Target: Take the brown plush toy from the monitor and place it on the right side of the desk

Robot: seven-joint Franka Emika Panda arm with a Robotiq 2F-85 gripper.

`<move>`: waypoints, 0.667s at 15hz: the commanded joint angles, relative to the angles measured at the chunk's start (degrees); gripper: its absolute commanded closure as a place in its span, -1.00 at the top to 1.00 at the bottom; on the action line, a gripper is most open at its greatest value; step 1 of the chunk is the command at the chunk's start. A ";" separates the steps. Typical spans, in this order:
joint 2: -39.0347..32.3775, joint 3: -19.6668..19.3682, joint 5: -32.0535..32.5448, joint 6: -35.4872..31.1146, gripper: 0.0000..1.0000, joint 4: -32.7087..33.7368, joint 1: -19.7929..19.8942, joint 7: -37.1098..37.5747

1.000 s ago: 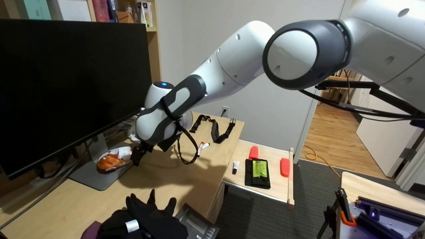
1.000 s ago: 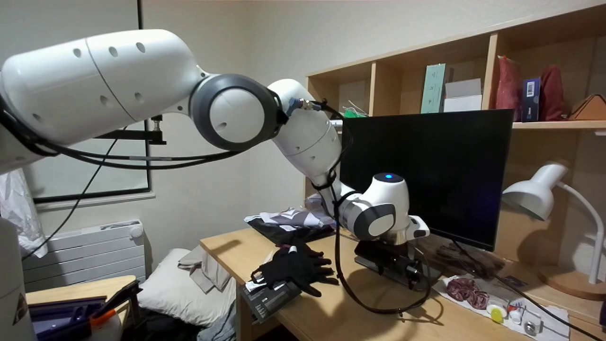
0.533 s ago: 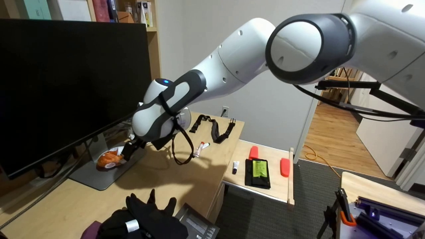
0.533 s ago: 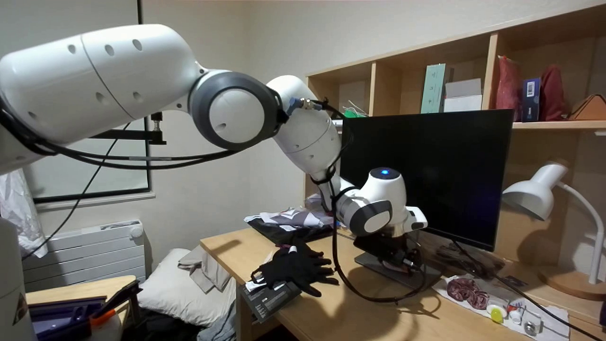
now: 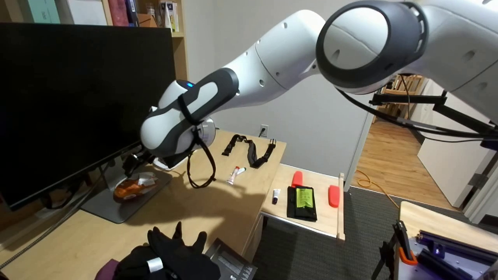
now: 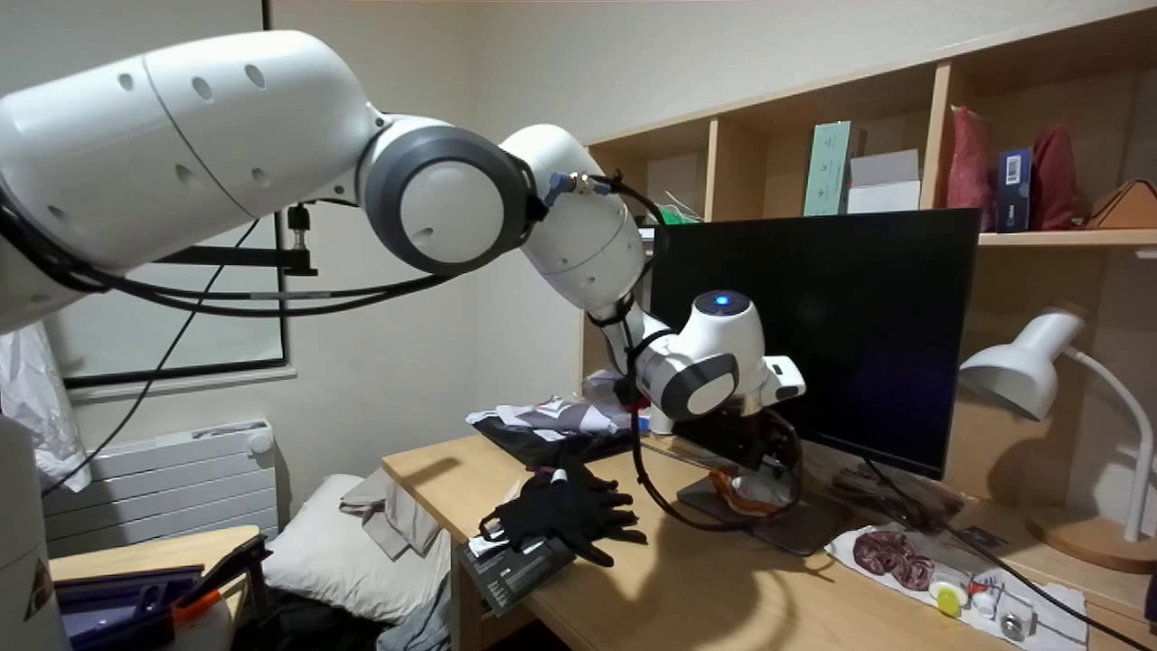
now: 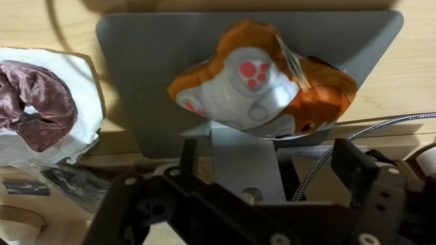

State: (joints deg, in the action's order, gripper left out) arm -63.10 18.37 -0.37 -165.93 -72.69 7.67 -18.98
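Observation:
The brown plush toy (image 5: 130,189) is orange-brown and white with pink paw prints. It lies on the grey base (image 7: 146,75) of the monitor (image 5: 85,101), in front of the stand's neck. It also shows under the hand in an exterior view (image 6: 737,493) and in the wrist view (image 7: 259,88). My gripper (image 7: 267,144) is open with nothing between its fingers. In the wrist view the fingers lie past the toy, over the neck. In an exterior view the gripper (image 5: 134,162) is above the toy, close to the screen's lower edge. The desk (image 5: 74,245) is light wood.
Black gloves (image 5: 167,252) and a dark box (image 5: 231,262) lie at the desk's front edge. A white sheet with a mauve scrunchie (image 7: 41,105) lies beside the base. A braided cable (image 7: 316,166) runs behind the toy. A black strap (image 5: 253,153) and a lamp (image 6: 1021,371) are on the desk.
My gripper has risen and moved toward the monitor, from beside the toy to above it. The toy stays on the base and is less covered by the hand in both exterior views.

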 commanded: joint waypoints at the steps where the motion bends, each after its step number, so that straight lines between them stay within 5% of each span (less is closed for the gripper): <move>1: -0.99 0.80 0.00 2.84 1.00 2.65 -0.95 -1.02; 10: -6.42 -8.16 1.83 10.45 1.00 15.43 -10.22 1.85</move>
State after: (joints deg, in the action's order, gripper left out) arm -65.88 12.98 -0.17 -157.91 -63.70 -0.34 -18.28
